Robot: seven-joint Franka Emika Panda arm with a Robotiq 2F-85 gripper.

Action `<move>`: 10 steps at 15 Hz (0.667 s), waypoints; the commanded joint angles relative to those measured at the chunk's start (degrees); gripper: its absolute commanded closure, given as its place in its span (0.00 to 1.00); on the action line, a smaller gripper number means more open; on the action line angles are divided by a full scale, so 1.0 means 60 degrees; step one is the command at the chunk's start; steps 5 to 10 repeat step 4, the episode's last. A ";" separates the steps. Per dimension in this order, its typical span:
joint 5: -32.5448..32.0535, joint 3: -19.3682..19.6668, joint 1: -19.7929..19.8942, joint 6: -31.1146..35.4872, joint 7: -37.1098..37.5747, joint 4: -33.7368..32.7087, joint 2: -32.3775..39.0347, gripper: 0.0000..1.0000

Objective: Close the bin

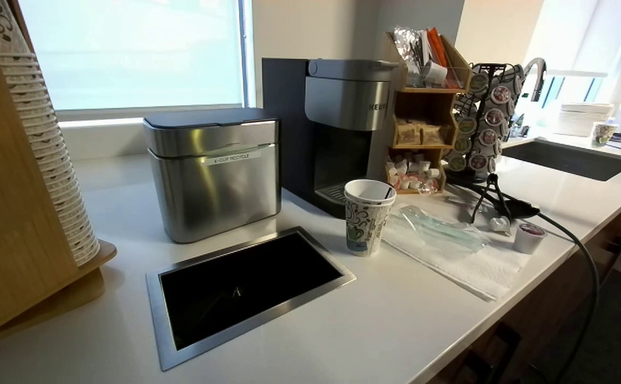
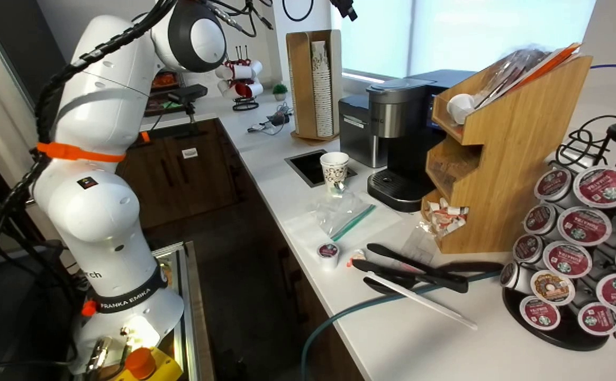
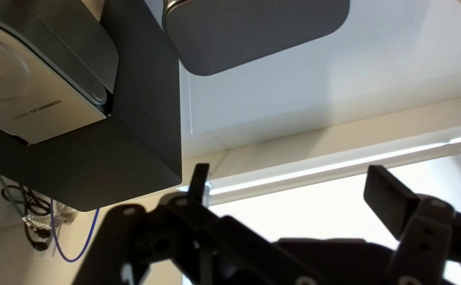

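The bin is a boxy brushed-steel container with rounded corners, standing on the counter with its dark grey lid lying flat and shut on top. In an exterior view the bin is partly hidden behind the coffee machine. In the wrist view the flat grey lid shows at the top edge, cut off by the frame. My gripper is open with its fingers wide apart and nothing between them. It is up above the counter, apart from the bin. In an exterior view only a dark part of the gripper shows at the top edge.
A coffee machine stands right beside the bin. A framed black opening lies in front of it. Stacked paper cups stand by the opening. A wooden cup holder and a window are near the bin.
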State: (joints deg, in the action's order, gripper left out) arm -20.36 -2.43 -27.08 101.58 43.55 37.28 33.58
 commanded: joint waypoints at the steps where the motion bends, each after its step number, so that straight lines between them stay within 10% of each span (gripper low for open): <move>1: -0.0021 -0.0041 -0.0044 -0.0086 -0.0206 0.0240 -0.0146 0.00; 10: 0.0009 -0.0036 -0.0017 -0.0008 -0.0221 0.0081 -0.0021 0.00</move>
